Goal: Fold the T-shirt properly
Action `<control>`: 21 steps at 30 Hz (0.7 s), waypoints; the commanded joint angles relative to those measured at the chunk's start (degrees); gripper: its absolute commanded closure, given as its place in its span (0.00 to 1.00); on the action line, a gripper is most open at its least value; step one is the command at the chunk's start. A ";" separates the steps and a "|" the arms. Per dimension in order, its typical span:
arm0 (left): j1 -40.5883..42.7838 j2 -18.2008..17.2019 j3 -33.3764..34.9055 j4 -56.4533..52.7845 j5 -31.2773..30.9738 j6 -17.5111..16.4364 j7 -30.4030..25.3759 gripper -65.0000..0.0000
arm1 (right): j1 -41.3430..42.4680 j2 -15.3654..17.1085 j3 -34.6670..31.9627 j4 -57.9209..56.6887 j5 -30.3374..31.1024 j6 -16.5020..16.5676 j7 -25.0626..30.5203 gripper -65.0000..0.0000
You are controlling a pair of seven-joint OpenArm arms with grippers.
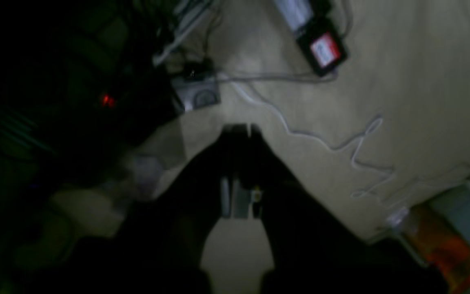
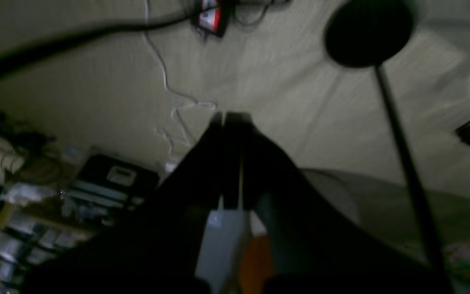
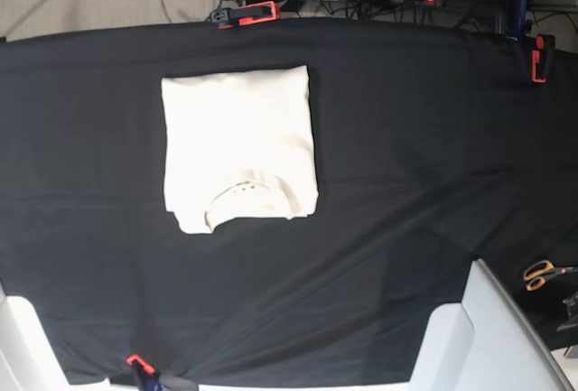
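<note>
The T-shirt (image 3: 239, 143) lies on the black tablecloth (image 3: 406, 156) left of centre, folded into a neat cream rectangle with its ribbed collar facing the near edge. Neither gripper is near it. In the left wrist view my left gripper (image 1: 241, 128) is shut and empty, hanging over beige floor. In the right wrist view my right gripper (image 2: 229, 116) is also shut on nothing, above the same floor. In the base view only white arm parts show, at the bottom right (image 3: 488, 337) and bottom left (image 3: 18, 337). No wrist view shows the T-shirt.
Orange clamps (image 3: 248, 13) (image 3: 539, 57) (image 3: 137, 364) pin the cloth at its edges. Orange-handled scissors (image 3: 542, 274) lie off the right side. Cables (image 1: 333, 143) and a black box (image 1: 322, 49) are on the floor, along with a black round stand base (image 2: 367, 32).
</note>
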 commanded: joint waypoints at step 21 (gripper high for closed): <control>-13.45 3.39 -0.56 -24.66 0.01 -0.32 -18.59 1.00 | 8.55 -1.08 17.30 -27.10 10.73 -0.28 34.29 0.99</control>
